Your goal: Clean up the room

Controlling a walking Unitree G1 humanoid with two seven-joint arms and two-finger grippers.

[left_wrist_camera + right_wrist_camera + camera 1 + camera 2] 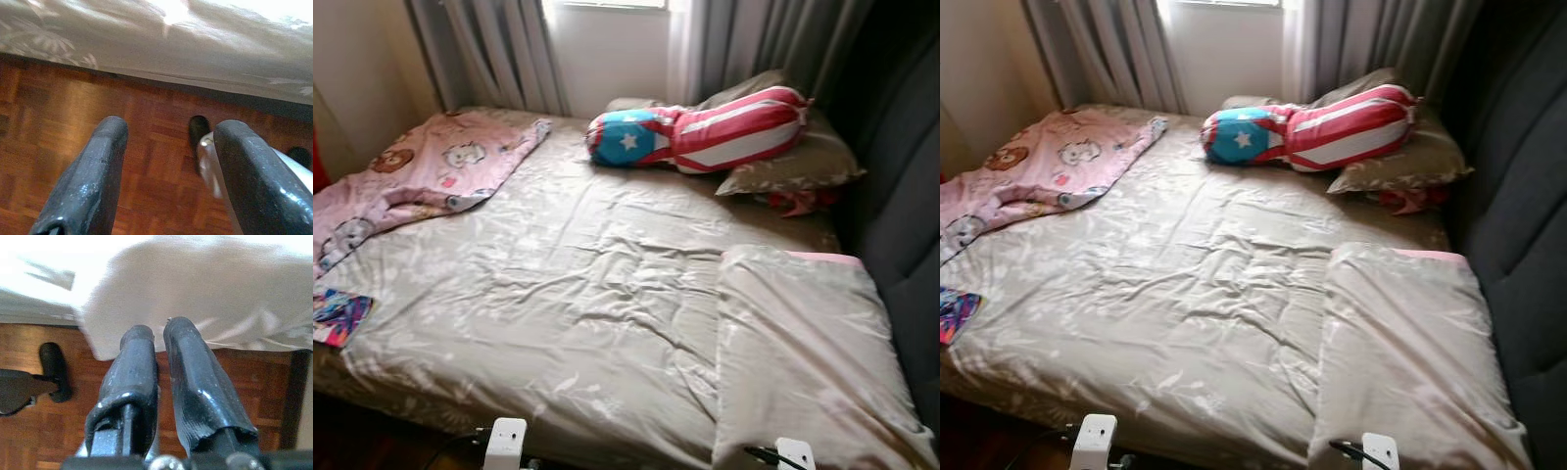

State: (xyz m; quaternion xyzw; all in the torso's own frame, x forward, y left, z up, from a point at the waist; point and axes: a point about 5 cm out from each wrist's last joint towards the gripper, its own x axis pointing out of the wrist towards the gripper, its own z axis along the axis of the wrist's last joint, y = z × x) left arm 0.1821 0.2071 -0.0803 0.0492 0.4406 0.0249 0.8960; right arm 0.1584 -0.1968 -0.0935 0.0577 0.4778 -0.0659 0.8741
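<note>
Beige leaf-print fabric covers the bed [578, 294], the reference landmark for all positions below. A folded beige blanket [803, 362] lies on the bed beside the dark upholstered headboard [901, 196], at the near corner. A red, white and blue star-print cushion [700, 132] rests on a beige pillow [803, 157] at the far end of the bed, next to the headboard. A pink cartoon-print blanket [421, 176] is spread over the far corner opposite the headboard. A colourful book [337, 315] lies flat at the near edge on that same side. Grey curtains [499, 49] hang beyond the bed. No containers are visible. Left claw [168, 161]: fingers spread wide apart, holding nothing, positioned above the wooden parquet floor [58, 122] just outside the bed edge. Right claw [159, 357]: fingers pressed nearly together, gripping nothing, positioned beside the overhanging folded blanket edge.
</note>
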